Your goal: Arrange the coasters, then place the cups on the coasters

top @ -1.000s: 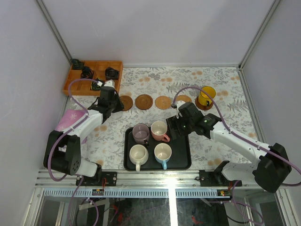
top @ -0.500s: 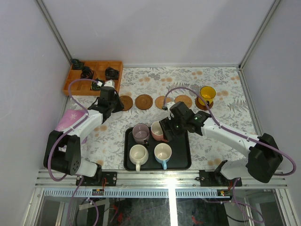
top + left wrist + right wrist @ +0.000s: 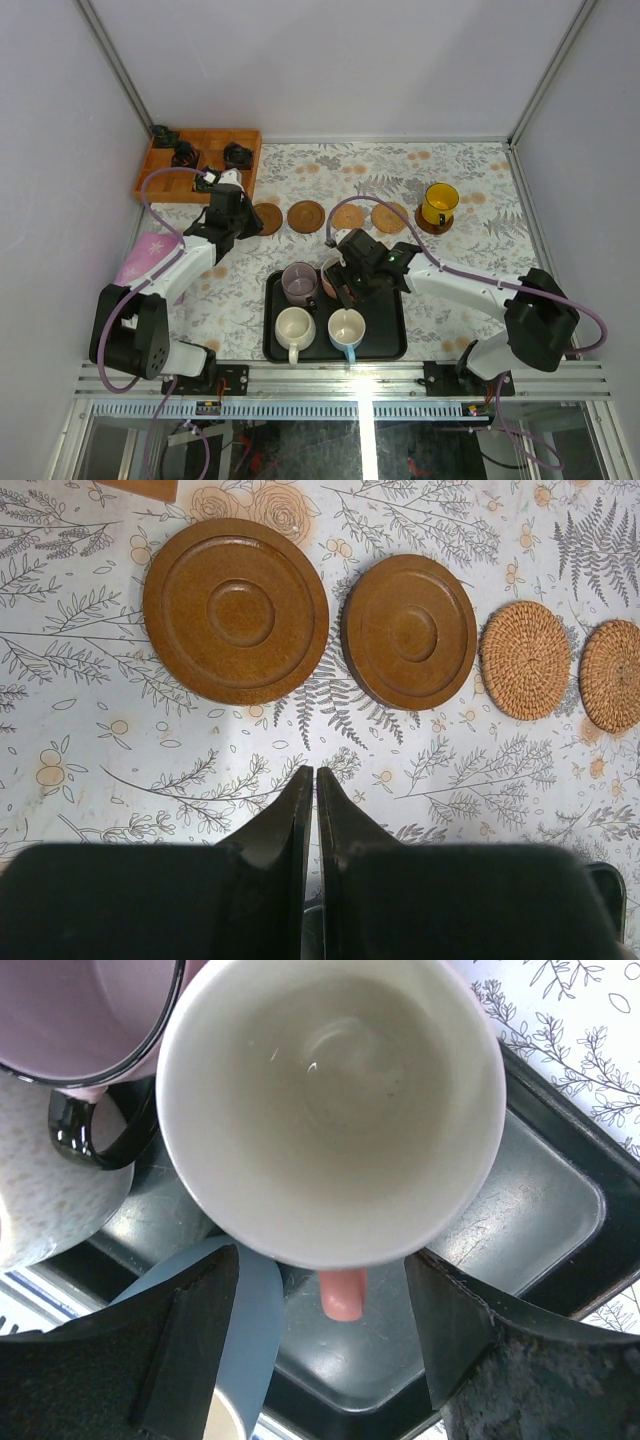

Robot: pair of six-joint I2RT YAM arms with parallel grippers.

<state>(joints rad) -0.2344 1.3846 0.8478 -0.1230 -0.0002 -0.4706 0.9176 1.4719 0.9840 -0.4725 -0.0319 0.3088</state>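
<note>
Seen from overhead, the left arm (image 3: 185, 262) stretches from its base at lower left up toward the left end of a row of coasters (image 3: 306, 215) lying across the middle of the flowered table (image 3: 480, 170). The right arm (image 3: 465, 285) lies low from lower right, its wrist over the upper part of the black tray (image 3: 382, 338) at bottom centre. From above, that wrist covers nearly all of the pink cup (image 3: 330, 1110), which stands upright in the tray's upper right. The last coaster on the right is mostly hidden under the yellow cup (image 3: 438, 203) standing on it. The mauve cup (image 3: 299, 283) sits at the tray's upper left, the cream-white cup (image 3: 294, 326) at its lower left and the light blue cup (image 3: 347, 326) at its lower right. All three are cut off at the edges of the right wrist view. The dark items in the wooden box (image 3: 215, 140) at upper left are too small to make out. The left gripper (image 3: 309, 780) has its jaws pressed together on nothing, its tips just short of the two nearest coasters. The right gripper (image 3: 320, 1260) has its jaws spread wide, with the pink cup's handle between them. Whether its fingers (image 3: 190, 1340) touch the cup cannot be told.
</note>
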